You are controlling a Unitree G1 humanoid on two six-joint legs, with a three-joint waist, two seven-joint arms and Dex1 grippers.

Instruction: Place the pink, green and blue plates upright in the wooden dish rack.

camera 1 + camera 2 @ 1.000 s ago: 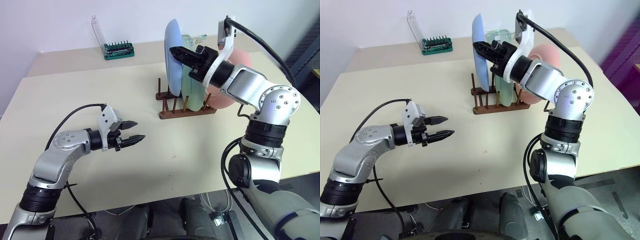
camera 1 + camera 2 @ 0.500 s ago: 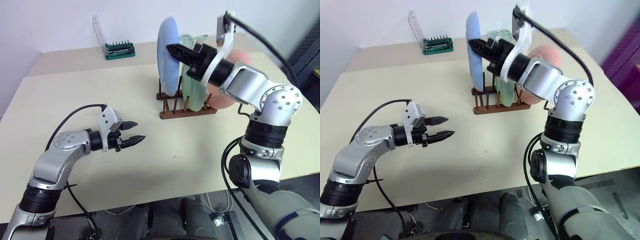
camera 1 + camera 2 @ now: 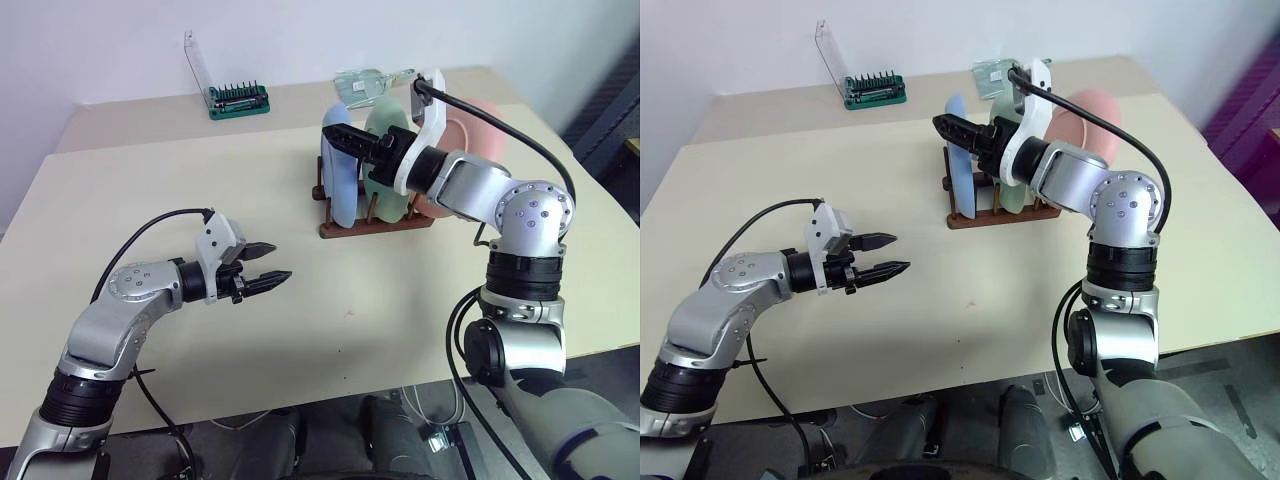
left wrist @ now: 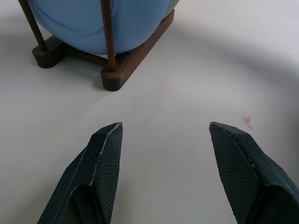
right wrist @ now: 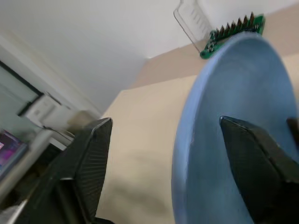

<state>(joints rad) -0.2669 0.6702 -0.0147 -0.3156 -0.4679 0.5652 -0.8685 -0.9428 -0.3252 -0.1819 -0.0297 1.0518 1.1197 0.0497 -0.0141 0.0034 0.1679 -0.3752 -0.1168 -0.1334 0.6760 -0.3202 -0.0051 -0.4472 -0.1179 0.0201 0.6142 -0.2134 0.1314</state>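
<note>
- The blue plate [image 3: 340,170] stands upright in the wooden rack [image 3: 372,222], at the rack's left end, between the pegs.
- The green plate [image 3: 384,160] stands upright just to the right of it in the same rack; the right arm covers a large part of it, so only its top and lower edge show.
- The pink plate [image 3: 470,130] is at the right end of the rack. The arm hides its lower half, so I cannot tell if it sits between the pegs or only leans there.
- The right claw [image 3: 345,138] is at the top edge of the blue plate with its fingers spread wide. In the right wrist view one finger [image 5: 259,163] lies in front of the plate's face and the other finger [image 5: 88,163] is well apart from it on the other side. Whether a finger touches the plate is hard to make out; the claw does not clamp it.
- The left claw [image 3: 265,264] hovers over the tabletop [image 3: 150,190], open and holding nothing, well apart from the rack.
- In the left wrist view the rack is cut off: only its near corner and the bottom of the blue plate show.
- A green bit holder [image 3: 237,98] with its clear lid raised stands near the far edge of the tabletop.
- A clear object [image 3: 372,79] lies behind the rack; what it is, I cannot tell.
</note>
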